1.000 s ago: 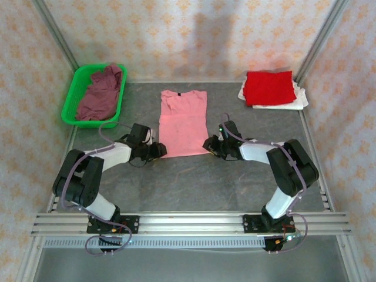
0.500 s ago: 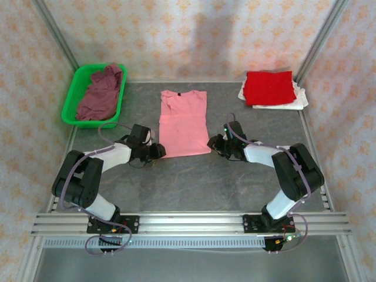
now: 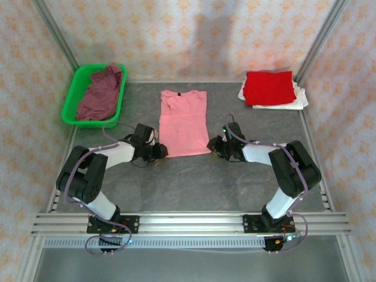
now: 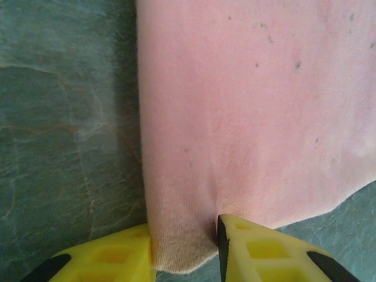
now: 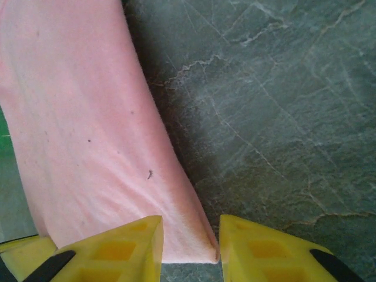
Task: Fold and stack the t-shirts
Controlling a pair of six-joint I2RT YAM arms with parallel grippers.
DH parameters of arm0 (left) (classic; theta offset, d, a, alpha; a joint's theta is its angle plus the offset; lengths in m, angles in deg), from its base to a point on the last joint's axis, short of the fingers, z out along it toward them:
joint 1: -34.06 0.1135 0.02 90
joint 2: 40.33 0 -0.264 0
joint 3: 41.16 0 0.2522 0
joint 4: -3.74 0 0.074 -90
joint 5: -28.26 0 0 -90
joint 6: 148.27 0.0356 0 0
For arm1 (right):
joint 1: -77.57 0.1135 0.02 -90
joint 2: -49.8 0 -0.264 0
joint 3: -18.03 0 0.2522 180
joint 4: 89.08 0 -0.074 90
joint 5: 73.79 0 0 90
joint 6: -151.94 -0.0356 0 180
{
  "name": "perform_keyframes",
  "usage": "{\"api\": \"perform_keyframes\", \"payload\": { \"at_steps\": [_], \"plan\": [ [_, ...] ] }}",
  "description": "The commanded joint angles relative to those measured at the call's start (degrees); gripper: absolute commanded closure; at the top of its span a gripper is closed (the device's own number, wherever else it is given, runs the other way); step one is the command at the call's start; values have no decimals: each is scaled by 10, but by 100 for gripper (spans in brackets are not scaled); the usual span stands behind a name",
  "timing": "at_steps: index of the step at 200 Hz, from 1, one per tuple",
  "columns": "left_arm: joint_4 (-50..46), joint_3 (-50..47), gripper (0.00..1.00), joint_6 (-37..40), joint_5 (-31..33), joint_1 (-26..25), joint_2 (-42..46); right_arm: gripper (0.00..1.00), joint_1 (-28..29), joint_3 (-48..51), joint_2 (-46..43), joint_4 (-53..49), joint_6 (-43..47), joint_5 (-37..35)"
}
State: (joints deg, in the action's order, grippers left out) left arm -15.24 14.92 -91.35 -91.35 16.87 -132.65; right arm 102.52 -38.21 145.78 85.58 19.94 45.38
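While both arms are reaching in low over the table point(image 3: 194, 182), there's plenty of bare grey surface lying open between the pink t-shirt point(image 3: 183, 123) and the metal rail point(image 3: 188, 222) at the near edge. Open table is also showing on either side of it, out toward the green basket point(image 3: 69, 101) at far left and the pile at far right.

The left gripper point(image 3: 160, 151) is sitting at the shirt's near-left corner and the right gripper point(image 3: 212, 145) at its near-right corner. In each wrist view the yellow fingers are standing part open, with the hem corner lying between them, so neither claw is pinching pink cloth yet.

Compared with a second ago, the left claw has nudged in toward its corner and its elbow has swung a bit. The right one has slid slightly right. The shirt itself hasn't really shifted, and neither have the piles.

The pink shirt is lying flat in the middle of the table, collar at the far end, sleeves already tucked in so it's looking like a long rectangle, with a few dark specks of lint. The red t-shirt point(image 3: 269, 87) is sitting folded on top of the white t-shirt point(image 3: 296, 101), and the maroon t-shirt point(image 3: 100, 94) is lying crumpled in the basket.
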Motion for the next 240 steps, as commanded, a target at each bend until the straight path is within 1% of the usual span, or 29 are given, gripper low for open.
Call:
{"api": "perform_keyframes", "payload": {
  "at_steps": [1,18,48,59,76,105,128,145,154,178,196,208,215,240],
  "plan": [
    [18,14,77,-4,-4,-7,-12,68,-1,3,7,18,0,13],
    [8,15,85,-1,6,-7,-12,67,0,2,13,20,-3,19],
    [-5,11,91,5,16,-7,-7,64,0,5,17,20,-2,15],
    [-8,9,95,7,21,-7,-5,64,0,6,18,21,-1,12],
    [-10,5,96,7,24,-7,-1,62,0,0,28,24,1,15],
    [-15,4,100,8,31,-6,4,64,3,-10,54,42,-7,33],
    [-16,2,100,9,33,-6,5,71,13,-16,61,47,-8,33],
    [-18,2,100,8,36,-6,8,82,16,-17,60,59,-18,36],
    [-19,1,100,7,40,-4,14,86,17,-16,58,65,-24,36],
    [-21,-9,100,8,49,-3,41,100,17,-15,45,52,-23,27],
    [-30,-18,100,15,48,-3,56,100,17,-6,30,43,-19,21],
    [-37,-26,100,21,34,-3,60,100,17,8,18,46,-17,24],
    [-42,-34,100,38,27,-3,64,100,18,20,10,49,-17,26],
    [-59,-77,100,42,27,-5,103,100,29,77,-30,63,-27,26]
  ]
}}
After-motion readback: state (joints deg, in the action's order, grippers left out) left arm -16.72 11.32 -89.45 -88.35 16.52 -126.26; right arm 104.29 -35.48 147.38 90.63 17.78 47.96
